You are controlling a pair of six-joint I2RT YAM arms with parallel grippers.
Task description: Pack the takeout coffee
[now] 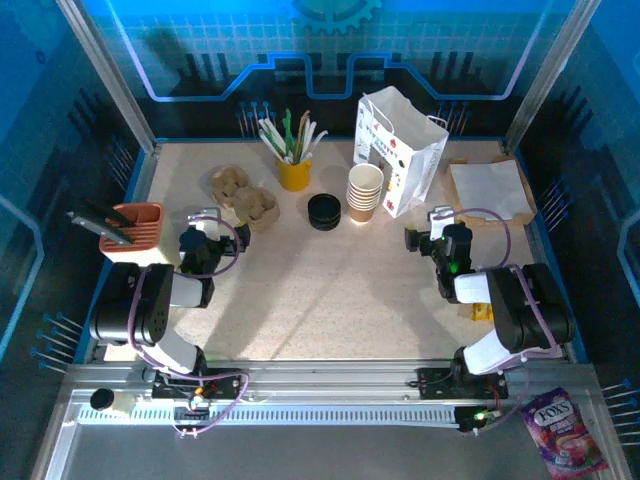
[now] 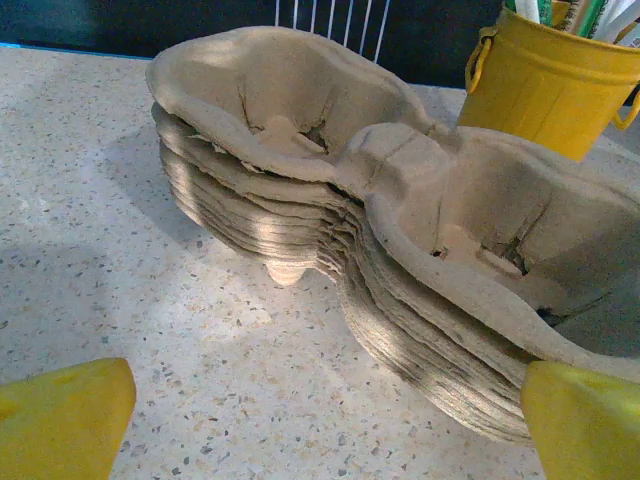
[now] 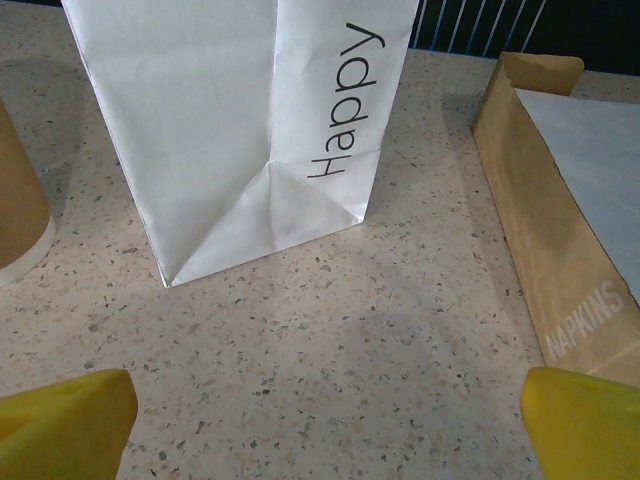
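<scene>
The takeout coffee is out of view. A white paper bag (image 1: pixel 400 150) (image 3: pixel 230 130) printed "Happy" stands upright at the back right of the table. My right gripper (image 1: pixel 430 232) (image 3: pixel 325 425) is open just in front of the bag, over bare tabletop, holding nothing. Over on the left, my left gripper (image 1: pixel 207 232) (image 2: pixel 325 425) is also open and holds nothing. It faces a stack of pulp cup carriers (image 1: pixel 245 197) (image 2: pixel 400 210) a short way ahead.
A stack of lidless paper cups (image 1: pixel 365 190) (image 3: pixel 15 200) and a pile of black lids (image 1: pixel 324 212) sit left of the bag. A yellow utensil cup (image 1: pixel 293 172) (image 2: pixel 545 80) stands behind the carriers. A napkin box (image 1: pixel 490 190) (image 3: pixel 560 230) lies at right, an orange holder (image 1: pixel 135 228) at left.
</scene>
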